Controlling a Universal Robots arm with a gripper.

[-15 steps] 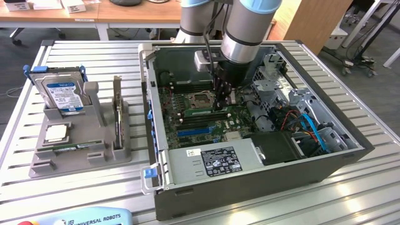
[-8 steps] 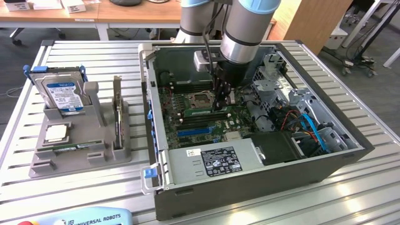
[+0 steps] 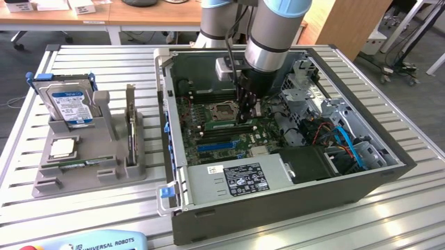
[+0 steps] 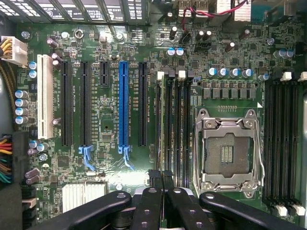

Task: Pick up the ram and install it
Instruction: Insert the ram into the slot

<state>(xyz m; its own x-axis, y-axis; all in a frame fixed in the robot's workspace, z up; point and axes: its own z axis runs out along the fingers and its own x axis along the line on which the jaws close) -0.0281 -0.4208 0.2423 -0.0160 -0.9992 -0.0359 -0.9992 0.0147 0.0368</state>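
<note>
- In the exterior view I see the arm reaching straight down into the open computer case, which lies on its side on the slatted table.
- The gripper is low over the motherboard, just beside the empty processor socket.
- The ram shows as a pale green strip standing on its long edge at the memory slots, between the socket and the blue slot. One end of it runs in behind the gripper.
- From the wrist view, the gripper has its black fingers pinched close together over the row of memory slots, next to the processor socket. I read this as a closed grip on the ram.
- I cannot tell whether the stick is pushed fully home in its slot.
- On the wrist view the blue slot and a white slot lie further along the board from the gripper.
- Towards the exterior view's left, well apart from the case, the grey holder carries a hard drive, a square silver chip and an upright card.
- The labelled power supply sits at the near end of the case.
</note>
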